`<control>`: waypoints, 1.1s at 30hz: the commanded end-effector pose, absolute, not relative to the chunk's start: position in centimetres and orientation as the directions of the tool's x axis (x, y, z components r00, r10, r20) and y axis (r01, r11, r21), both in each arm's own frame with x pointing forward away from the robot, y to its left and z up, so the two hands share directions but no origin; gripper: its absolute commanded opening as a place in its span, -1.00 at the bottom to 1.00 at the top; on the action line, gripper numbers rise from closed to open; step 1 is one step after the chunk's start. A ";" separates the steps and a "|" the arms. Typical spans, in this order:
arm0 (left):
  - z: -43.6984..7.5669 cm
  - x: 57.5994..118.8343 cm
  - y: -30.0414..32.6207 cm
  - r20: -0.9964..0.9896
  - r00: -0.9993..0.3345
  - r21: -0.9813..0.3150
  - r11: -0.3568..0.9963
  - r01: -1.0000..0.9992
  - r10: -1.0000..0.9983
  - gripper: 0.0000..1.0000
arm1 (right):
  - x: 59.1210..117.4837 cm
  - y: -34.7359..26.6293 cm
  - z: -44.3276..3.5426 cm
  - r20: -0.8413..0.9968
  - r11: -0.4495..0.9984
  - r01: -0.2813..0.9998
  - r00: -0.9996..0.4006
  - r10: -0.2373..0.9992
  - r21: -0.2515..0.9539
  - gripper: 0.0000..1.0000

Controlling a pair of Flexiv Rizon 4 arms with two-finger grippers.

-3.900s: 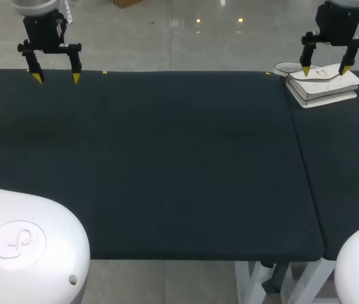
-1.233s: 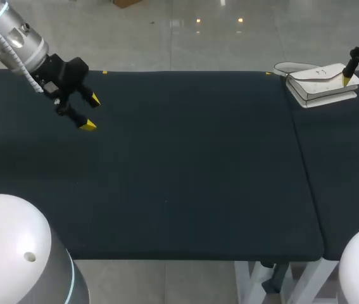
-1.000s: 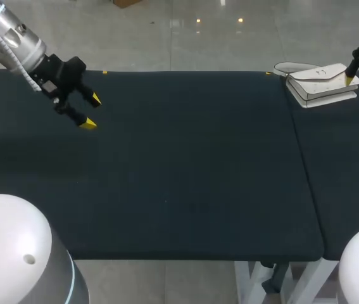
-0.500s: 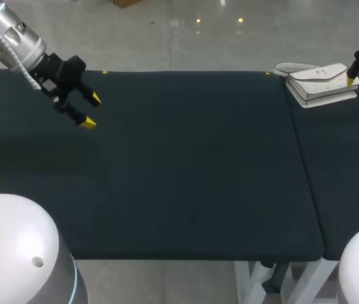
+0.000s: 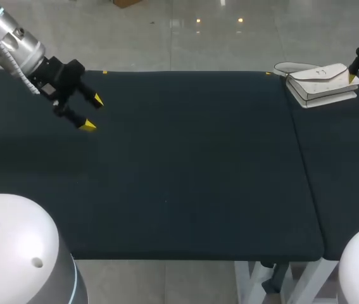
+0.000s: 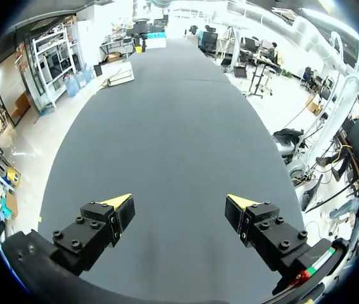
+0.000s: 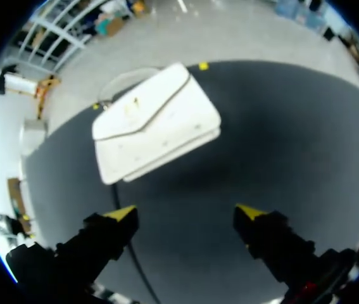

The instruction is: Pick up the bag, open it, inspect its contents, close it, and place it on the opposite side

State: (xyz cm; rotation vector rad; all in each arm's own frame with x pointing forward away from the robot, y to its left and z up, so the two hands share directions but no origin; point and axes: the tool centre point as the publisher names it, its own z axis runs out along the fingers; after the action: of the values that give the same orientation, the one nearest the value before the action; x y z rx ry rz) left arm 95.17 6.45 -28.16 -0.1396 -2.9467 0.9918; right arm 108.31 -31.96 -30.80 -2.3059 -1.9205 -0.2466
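Both arms have shifted since the start: left claw (image 5: 92,113) now tilts over the table (image 5: 185,164), left part, fingers wide, nothing betw. them; right claw (image 7: 185,213) sits by the right edge, mostly cut off in head view, but wrist view shows it wide, empty. White bag (image 5: 321,84) lies flat, flap shut, at far right, ahead of it, untouched

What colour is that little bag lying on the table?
The bag is white or cream, seen best in the right wrist view.
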 end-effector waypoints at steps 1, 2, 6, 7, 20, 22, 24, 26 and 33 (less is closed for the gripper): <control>-28.8 95.6 5.9 0.001 -0.995 -0.601 0.795 0.079 0.100 1.00 | 110.4 -32.9 -31.6 0.220 -0.190 0.981 0.191 0.956 -0.025 1.00; -28.9 95.7 5.9 0.003 -0.995 -0.601 0.796 0.079 0.101 1.00 | 110.7 -33.1 -31.7 0.228 -0.199 0.979 0.201 0.953 -0.033 1.00; -29.6 96.0 5.6 0.004 -0.996 -0.583 0.809 0.070 0.089 1.00 | 111.9 -33.7 -32.1 0.238 -0.216 0.976 0.217 0.947 -0.031 1.00; -29.7 96.1 5.6 0.007 -0.996 -0.582 0.811 0.065 0.085 1.00 | 112.2 -33.8 -32.2 0.236 -0.220 0.975 0.221 0.946 -0.032 1.00; -29.9 96.1 5.5 0.014 -0.996 -0.569 0.820 0.063 0.085 1.00 | 116.0 -34.9 -33.3 0.262 -0.233 0.971 0.238 0.935 -0.050 1.00; -29.9 96.1 5.5 0.014 -0.996 -0.569 0.820 0.063 0.085 1.00 | 116.7 -34.7 -33.7 0.263 -0.220 0.974 0.228 0.938 -0.060 1.00; -29.9 96.1 5.5 0.014 -0.996 -0.569 0.820 0.063 0.085 1.00 | 117.2 -34.4 -34.0 0.264 -0.206 0.976 0.216 0.940 -0.064 0.82; -29.9 96.1 5.5 0.014 -0.996 -0.569 0.820 0.063 0.085 1.00 | 117.7 -34.1 -34.2 0.255 -0.194 0.979 0.205 0.945 -0.064 0.40; -29.9 96.1 5.5 0.014 -0.996 -0.569 0.820 0.063 0.085 1.00 | 119.4 -33.9 -35.3 0.237 -0.170 0.982 0.184 0.954 -0.077 -0.14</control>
State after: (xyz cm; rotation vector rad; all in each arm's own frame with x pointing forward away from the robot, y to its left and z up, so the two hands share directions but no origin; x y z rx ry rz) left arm 96.05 5.49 -29.82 -0.1189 -2.9615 0.9206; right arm 118.06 -33.57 -34.64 -2.3543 -1.9210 -0.3693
